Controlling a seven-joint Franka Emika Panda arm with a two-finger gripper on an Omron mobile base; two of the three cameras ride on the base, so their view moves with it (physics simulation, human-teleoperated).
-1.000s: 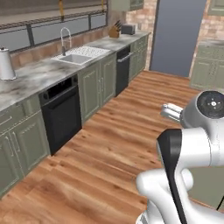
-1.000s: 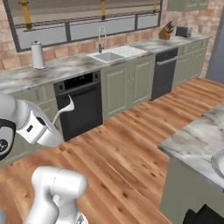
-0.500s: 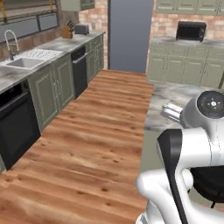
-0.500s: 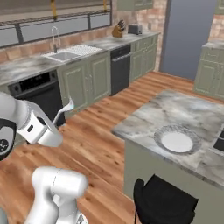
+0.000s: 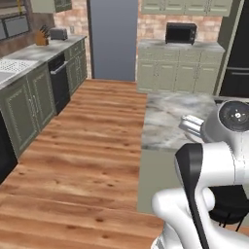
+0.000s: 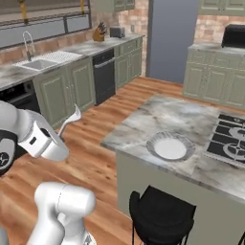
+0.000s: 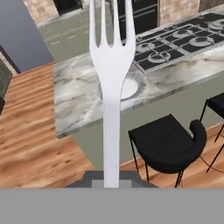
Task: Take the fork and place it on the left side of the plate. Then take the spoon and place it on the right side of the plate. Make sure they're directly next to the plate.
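The all-silver fork [image 7: 111,65] stands upright in the middle of the hand view, tines up, its handle rising out of my gripper [image 7: 111,181], which is shut on it. From the right base view the fork [image 6: 72,118] sticks up from the hand over the wooden floor, well short of the island. The plate [image 6: 170,146], grey-rimmed with a white centre, lies on the marble island near its front edge; in the hand view the plate [image 7: 132,89] sits partly hidden behind the fork. The spoon is out of view.
A black cooktop [image 6: 230,137] lies right of the plate on the island counter [image 6: 143,117]. A black stool [image 6: 161,218] stands against the island's near side. Cabinets with a sink [image 6: 40,62] line the left wall, and open wood floor [image 5: 87,146] lies between them and the island.
The base has driven and turned, so the whole scene slid: the sink wall moved off left and the island with the plate came nearer. The fork stays in my gripper.
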